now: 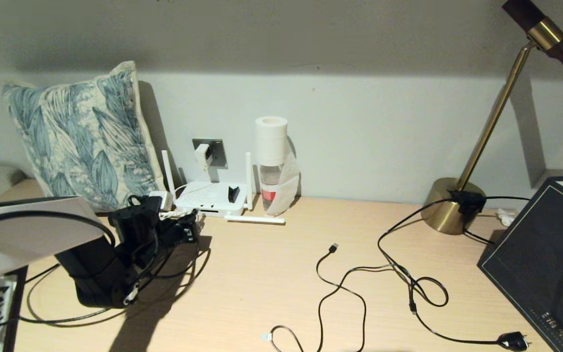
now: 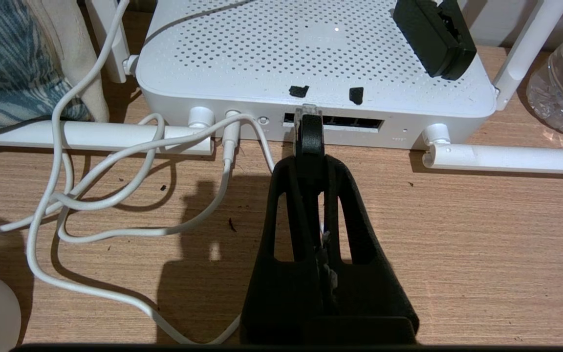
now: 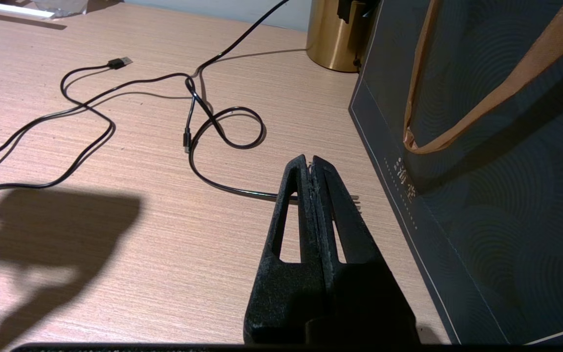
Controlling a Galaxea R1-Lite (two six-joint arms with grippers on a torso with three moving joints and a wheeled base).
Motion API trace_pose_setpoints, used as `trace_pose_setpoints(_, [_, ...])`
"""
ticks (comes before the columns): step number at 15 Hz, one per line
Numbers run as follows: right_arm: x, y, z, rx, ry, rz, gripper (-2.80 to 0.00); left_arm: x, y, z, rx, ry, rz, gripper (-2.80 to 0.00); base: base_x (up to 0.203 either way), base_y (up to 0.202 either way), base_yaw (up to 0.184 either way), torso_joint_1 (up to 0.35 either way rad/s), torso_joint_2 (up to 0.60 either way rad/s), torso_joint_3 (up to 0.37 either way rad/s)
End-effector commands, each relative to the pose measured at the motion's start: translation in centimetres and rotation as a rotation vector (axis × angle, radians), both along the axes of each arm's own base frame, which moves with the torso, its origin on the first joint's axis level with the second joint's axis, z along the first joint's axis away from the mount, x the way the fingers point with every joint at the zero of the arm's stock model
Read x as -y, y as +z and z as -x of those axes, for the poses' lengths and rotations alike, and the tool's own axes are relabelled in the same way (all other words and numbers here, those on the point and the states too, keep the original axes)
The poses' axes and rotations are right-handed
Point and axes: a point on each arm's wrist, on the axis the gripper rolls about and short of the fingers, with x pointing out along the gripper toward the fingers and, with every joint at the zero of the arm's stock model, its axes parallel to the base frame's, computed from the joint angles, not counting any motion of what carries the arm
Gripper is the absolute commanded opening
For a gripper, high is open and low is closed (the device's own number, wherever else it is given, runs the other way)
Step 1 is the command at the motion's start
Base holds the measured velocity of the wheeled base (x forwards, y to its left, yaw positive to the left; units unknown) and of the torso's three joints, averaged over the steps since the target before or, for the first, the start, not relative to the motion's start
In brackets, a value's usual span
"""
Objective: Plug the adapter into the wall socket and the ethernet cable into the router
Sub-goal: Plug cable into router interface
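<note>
Left pincer (image 2: 309, 146) clamps the ethernet cable (image 2: 308, 132) at the router (image 2: 311, 54) port ahead; right pincer (image 3: 312, 164) together above the desk (image 3: 140, 234).

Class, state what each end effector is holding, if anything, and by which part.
The left end effector grips the ethernet cable by its black boot, just behind the clear connector. The right end effector is shut, holding nothing.

Light wood-grain desk (image 1: 271, 274) against wall. Resting on it: white router (image 1: 210, 198) at rear, clear bottle (image 1: 271, 183) beside, brass lamp base (image 1: 450, 205), dark gift bag (image 1: 540, 259) at right edge, black USB cable (image 1: 340, 288) looped mid-desk, patterned cushion (image 1: 81, 137) rear left.
</note>
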Motion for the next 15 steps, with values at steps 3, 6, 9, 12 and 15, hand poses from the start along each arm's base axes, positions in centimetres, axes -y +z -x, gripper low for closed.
trace_pose_setpoints(3, [0.00, 0.00, 0.00, -0.001, 0.001, 0.001, -2.80, 0.04, -0.18, -0.11, 0.003, -0.001, 0.001, -2.80, 0.000, 0.000, 0.000, 0.000, 0.00, 0.000])
trace_pose_setpoints(6, [0.00, 0.00, 0.00, -0.001, 0.000, 0.001, -2.80, -0.01, -0.30, -0.19, 0.001, 0.001, 0.001, -2.80, 0.000, 0.000, 0.000, 0.000, 0.00, 0.000])
trace_pose_setpoints(9, [0.00, 0.00, 0.00, -0.001, 0.000, 0.001, -2.80, 0.04, -0.30, -0.21, 0.002, -0.001, 0.001, -2.80, 0.000, 0.000, 0.000, 0.000, 0.00, 0.000])
trace_pose_setpoints(12, [0.00, 0.01, 0.00, -0.001, -0.001, 0.001, -2.80, 0.01, -0.64, -0.24, -0.006, -0.005, 0.001, -2.80, 0.000, 0.000, 0.000, 0.000, 0.00, 0.000])
trace_pose_setpoints(15, [0.00, 0.01, -0.01, -0.002, 0.001, 0.001, -2.80, 0.02, -0.70, -0.25, -0.008, -0.006, 0.001, -2.80, 0.000, 0.000, 0.000, 0.000, 0.00, 0.000])
